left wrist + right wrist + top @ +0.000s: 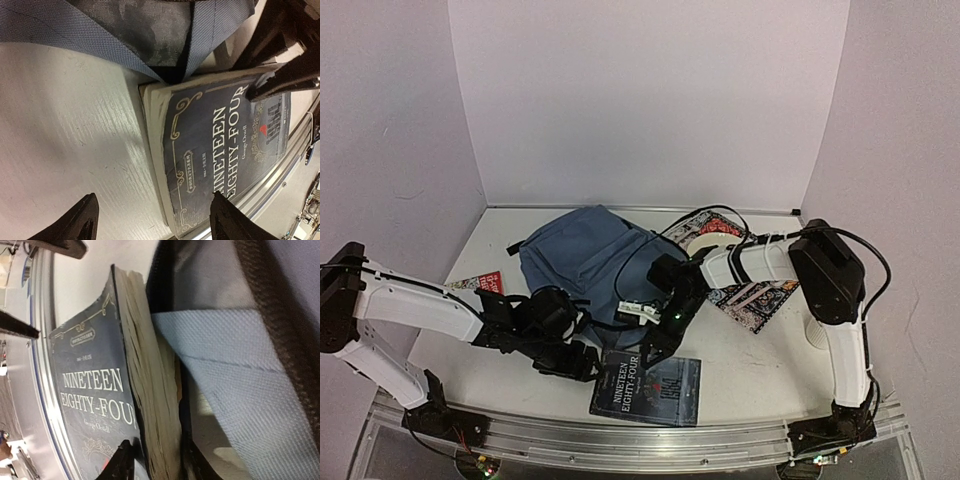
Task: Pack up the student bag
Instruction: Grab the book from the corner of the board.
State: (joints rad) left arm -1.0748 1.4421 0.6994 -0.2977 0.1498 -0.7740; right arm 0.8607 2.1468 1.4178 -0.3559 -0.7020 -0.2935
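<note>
The student bag lies slumped just beyond both grippers, its fabric against the far edge of the Nineteen Eighty-Four paperback, so you look to be at the pick-up of that book. Your right gripper looks pinched on the page edge beside the bag, while the left gripper stands spread, with the book just ahead of it. Next you'd need to lift the book toward the bag's opening, which I can't make out.

soft even light from above, purple tint on the walls, dark shadows under the arms, white glare on the table near its front edge, book letters slightly blurry, student bag cloth fuzzy up close
</note>
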